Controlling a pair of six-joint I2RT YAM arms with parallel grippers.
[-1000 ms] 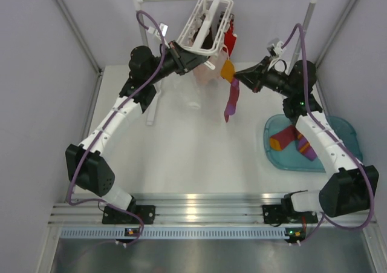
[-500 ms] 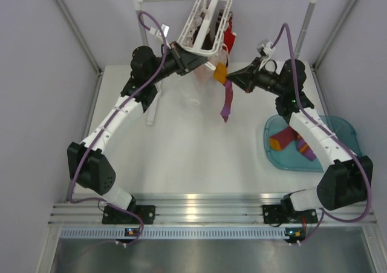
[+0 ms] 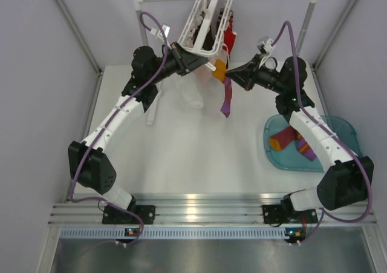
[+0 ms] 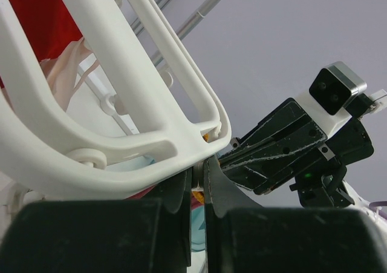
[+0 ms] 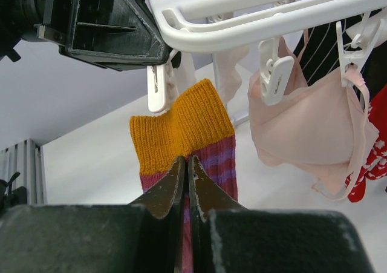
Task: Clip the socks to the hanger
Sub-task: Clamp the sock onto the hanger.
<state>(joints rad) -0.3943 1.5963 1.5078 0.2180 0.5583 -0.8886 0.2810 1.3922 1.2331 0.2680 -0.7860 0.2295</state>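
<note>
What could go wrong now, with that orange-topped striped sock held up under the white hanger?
1. The orange-cuffed purple striped knit sock meets the small white plastic clip only at one corner. If the right fingers let go, it may drop.
2. The left fingers seem to pinch just the upper end of the small white plastic clip, which could slip and swing.

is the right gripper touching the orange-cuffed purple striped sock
Touching: the right wrist view shows the right gripper shut on the orange-cuffed purple striped sock, just below its cuff.
</note>
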